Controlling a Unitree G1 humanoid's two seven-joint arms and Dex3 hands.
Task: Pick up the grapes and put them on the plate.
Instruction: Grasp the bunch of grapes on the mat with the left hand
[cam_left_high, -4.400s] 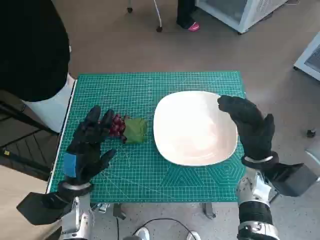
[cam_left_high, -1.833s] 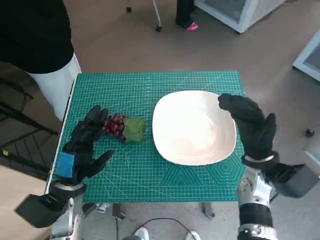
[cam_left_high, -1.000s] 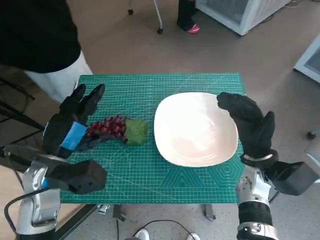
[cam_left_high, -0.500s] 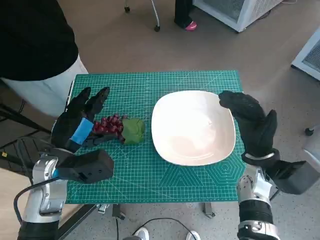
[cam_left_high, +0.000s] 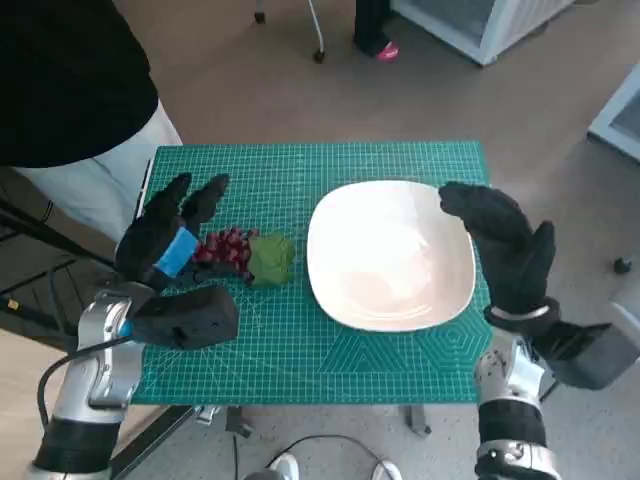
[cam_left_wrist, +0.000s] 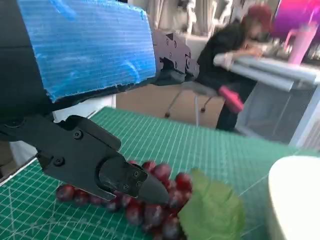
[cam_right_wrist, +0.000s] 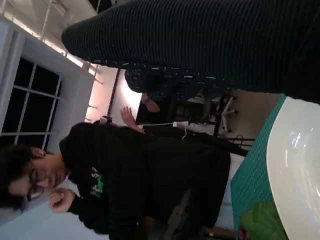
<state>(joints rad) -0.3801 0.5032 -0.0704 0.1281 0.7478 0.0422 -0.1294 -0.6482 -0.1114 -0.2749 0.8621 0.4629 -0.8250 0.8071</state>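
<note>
The grapes (cam_left_high: 232, 247) are lying on the green cutting mat (cam_left_high: 300, 330), to the left of the plate (cam_left_high: 390, 255) and apart from it, with a green leaf (cam_left_high: 270, 258) lying against the bunch on the side facing the plate. In the left wrist view the bunch (cam_left_wrist: 145, 197) is showing as dark red berries spread flat on the mat, with the leaf (cam_left_wrist: 212, 212) overlapping one end. The left hand (cam_left_high: 165, 245) is positioned at the outer end of the bunch with its fingers spread, two of them pointing up and away over the mat; a black fingertip (cam_left_wrist: 145, 187) is resting directly over the berries, but whether it is touching them cannot be told, and the hand is grasping nothing. The right hand (cam_left_high: 505, 245) is hovering at the right rim of the plate, fingers extended and relaxed, holding nothing; contact with the rim cannot be told. The plate is white, sitting on the right half of the mat, and is carrying nothing. A person in a black top (cam_right_wrist: 145, 185) is appearing beside the table at the left.
</note>
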